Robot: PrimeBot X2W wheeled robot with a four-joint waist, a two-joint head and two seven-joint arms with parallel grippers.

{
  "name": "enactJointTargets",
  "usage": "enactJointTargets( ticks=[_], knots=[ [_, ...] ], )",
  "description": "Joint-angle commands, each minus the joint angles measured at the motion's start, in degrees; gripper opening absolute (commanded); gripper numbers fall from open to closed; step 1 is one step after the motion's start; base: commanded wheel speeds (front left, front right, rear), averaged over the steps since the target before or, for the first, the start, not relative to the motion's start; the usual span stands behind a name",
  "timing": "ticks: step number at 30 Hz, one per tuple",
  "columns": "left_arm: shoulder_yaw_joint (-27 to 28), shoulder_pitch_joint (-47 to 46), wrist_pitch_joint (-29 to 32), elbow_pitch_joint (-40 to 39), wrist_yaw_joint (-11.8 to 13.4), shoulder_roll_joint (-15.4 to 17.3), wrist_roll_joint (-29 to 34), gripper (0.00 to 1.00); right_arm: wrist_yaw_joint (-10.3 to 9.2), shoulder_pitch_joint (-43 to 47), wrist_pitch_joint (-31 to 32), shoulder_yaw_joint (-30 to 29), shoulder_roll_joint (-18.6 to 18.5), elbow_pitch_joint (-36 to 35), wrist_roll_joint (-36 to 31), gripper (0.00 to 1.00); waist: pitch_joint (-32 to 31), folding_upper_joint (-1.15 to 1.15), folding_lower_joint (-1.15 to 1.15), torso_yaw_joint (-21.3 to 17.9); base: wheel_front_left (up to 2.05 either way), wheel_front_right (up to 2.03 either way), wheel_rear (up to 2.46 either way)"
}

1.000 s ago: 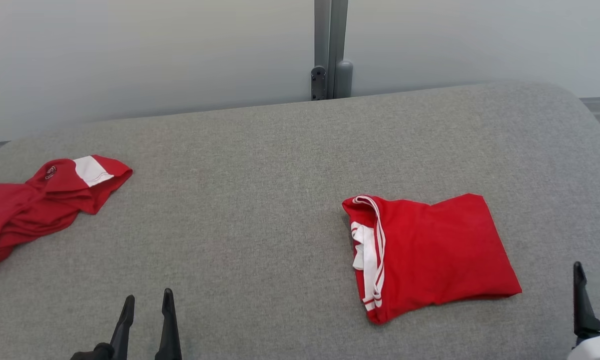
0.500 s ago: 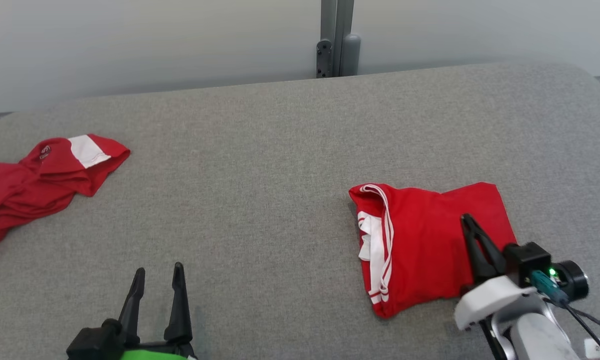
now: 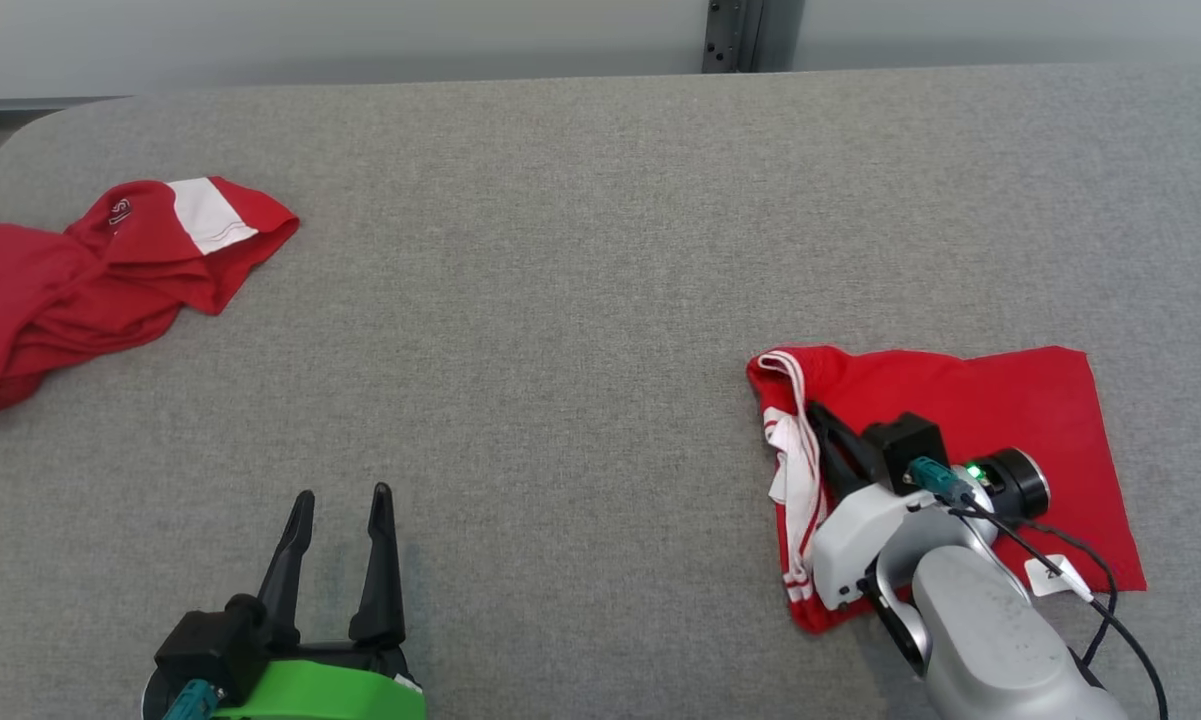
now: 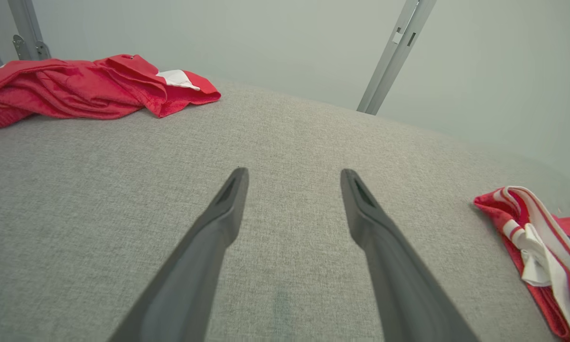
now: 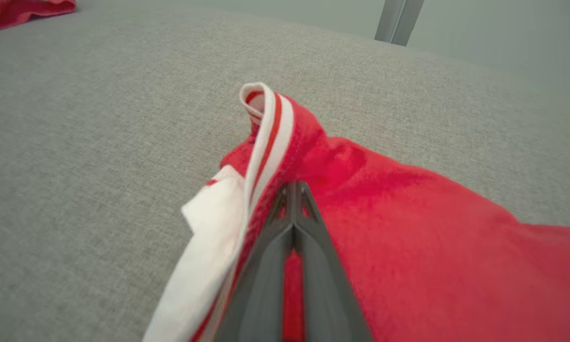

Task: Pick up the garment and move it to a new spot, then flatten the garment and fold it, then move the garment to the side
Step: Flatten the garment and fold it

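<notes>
Just beside the striped trim, the right tool (image 3: 815, 408) is closed, empty, on the folded garment (image 3: 960, 400) near the desk's (image 3: 560, 300) right edge. The left tool (image 3: 343, 492) sits open by the front edge. A thin pinch could slip or drag the fold apart. The arm hides the garment's middle.

left arm (image 3: 310, 692) jaws apart, right arm (image 3: 980, 640) jaws closed.

Bright, even, diffuse light throughout. The grey fabric-covered table (image 3: 560, 250) shows only a faint soft shadow beside the left pincer (image 3: 343, 492); beyond it, the left wrist view bows the table's edge. Close around the right pincer (image 5: 294, 186), surfaces blur.
</notes>
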Motion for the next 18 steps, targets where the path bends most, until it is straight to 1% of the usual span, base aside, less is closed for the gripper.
enactJointTargets(
  ticks=[1,5,9,13,15,16,17,18],
  knots=[
    [0.02,-0.25,-0.17,0.11,-0.24,0.12,0.34,1.0,-0.08,-0.68,-0.14,1.23,0.01,1.43,0.8,0.0,0.26,0.0,0.0,0.5,0.0,0.0,0.0],
    [-0.33,0.16,-0.17,0.28,-0.03,0.12,0.05,1.0,-0.04,-2.24,-0.03,6.17,0.05,4.96,2.07,0.0,-0.08,0.0,0.0,0.49,0.0,0.0,0.0],
    [-0.19,0.4,-0.17,0.07,0.14,0.12,-0.5,1.0,-0.04,-3.12,-0.03,9.19,0.05,6.19,2.77,0.0,-0.77,0.0,0.0,-0.39,0.0,0.0,0.0],
    [0.44,1.16,-0.17,-0.09,-0.02,0.12,-0.85,1.0,-0.04,-2.18,-0.06,10.22,0.04,4.19,2.51,0.0,-2.08,0.0,0.0,-2.18,0.0,0.0,0.0],
    [0.86,1.68,-0.17,0.09,-0.23,0.13,-1.07,1.0,-0.05,-0.61,-0.08,9.2,-0.26,1.68,2.95,0.0,-3.24,0.0,0.0,-3.02,0.0,0.0,0.0],
    [1.09,1.94,-0.17,0.13,-0.32,0.12,-1.11,1.0,-0.07,0.39,-0.08,8.38,-0.96,-0.28,3.28,0.07,-3.95,0.0,0.0,-3.44,0.0,0.0,0.0],
    [1.38,2.32,-0.17,0.15,-0.43,0.13,-1.13,1.0,-0.09,1.73,-0.08,7.14,-1.85,-2.7,3.68,0.21,-4.72,0.0,0.0,-3.87,0.0,0.0,0.0],
    [1.66,2.72,-0.18,0.16,-0.46,0.13,-1.24,1.0,-0.09,3.01,-0.09,6.09,-2.57,-5.01,3.91,0.43,-5.36,0.0,0.0,-4.3,0.0,0.0,0.0]
  ],
)
